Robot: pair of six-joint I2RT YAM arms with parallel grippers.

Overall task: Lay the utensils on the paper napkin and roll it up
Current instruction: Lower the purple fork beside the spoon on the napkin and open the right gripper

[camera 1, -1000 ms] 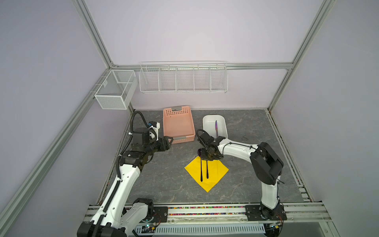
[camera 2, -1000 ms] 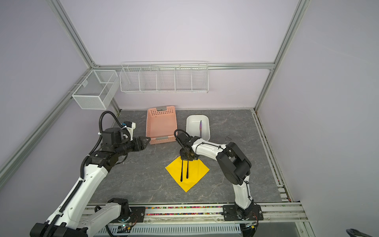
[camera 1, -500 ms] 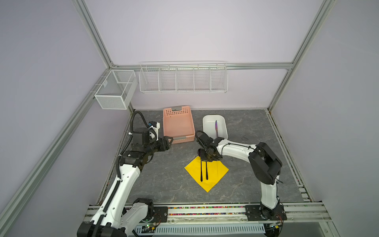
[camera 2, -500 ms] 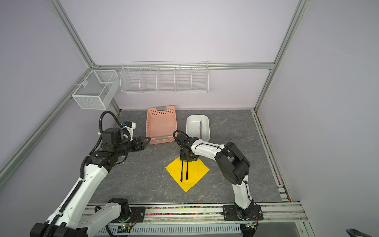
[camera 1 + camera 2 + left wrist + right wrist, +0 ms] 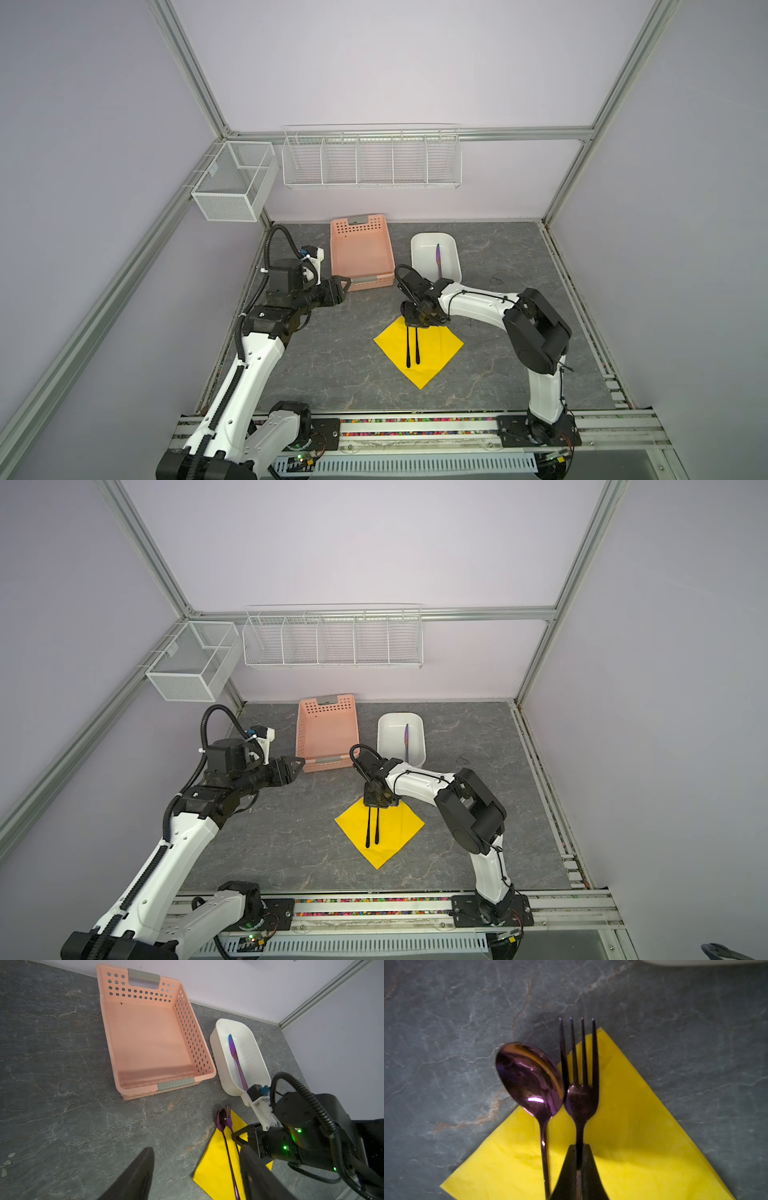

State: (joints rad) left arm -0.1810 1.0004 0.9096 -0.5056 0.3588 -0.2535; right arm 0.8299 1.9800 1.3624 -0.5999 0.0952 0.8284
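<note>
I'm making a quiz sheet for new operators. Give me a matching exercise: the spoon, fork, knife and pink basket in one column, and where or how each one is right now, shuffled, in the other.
Things
1. spoon
2. fork
3. knife
4. pink basket

States
A. lies in the white tub
B. handle pinched by the shut right gripper
C. holds nothing
D. lies free on the yellow napkin, with its bowl past the edge

Pairs: 1-D, 2-B, 3-A, 4-C
</note>
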